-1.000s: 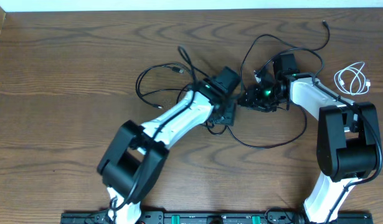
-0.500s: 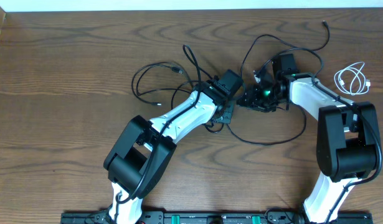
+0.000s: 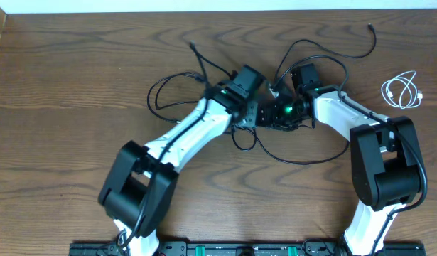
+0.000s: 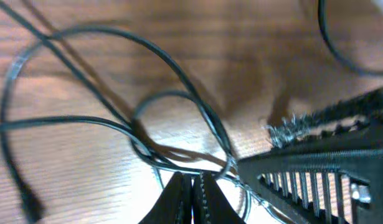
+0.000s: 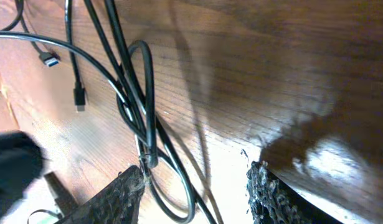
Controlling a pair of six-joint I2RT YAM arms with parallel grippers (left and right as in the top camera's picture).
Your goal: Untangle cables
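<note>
The black cable (image 3: pixel 312 161) sprawls in loops across the middle of the table, with a knot of crossing strands (image 4: pixel 155 155) just ahead of my left gripper (image 4: pixel 192 182). That gripper is shut, pinching a strand of the black cable at its tips. My right gripper (image 5: pixel 194 193) faces it from the right and stands open, a loop of the black cable (image 5: pixel 147 93) lying between its fingers. In the overhead view both grippers meet at the tangle, left gripper (image 3: pixel 251 116), right gripper (image 3: pixel 273 115). The white cable (image 3: pixel 403 91) lies coiled on its own at the far right.
A ridged finger of the right gripper (image 4: pixel 316 168) fills the lower right of the left wrist view. Two small plug ends (image 5: pixel 79 98) lie on the wood left of the loop. The table's far edge (image 3: pixel 218 10) runs along the top.
My left gripper closed and moved up and left, dragging the black cable; the arm's own wire still bends up toward the far edge. The right gripper followed leftward and its jaws widened.
</note>
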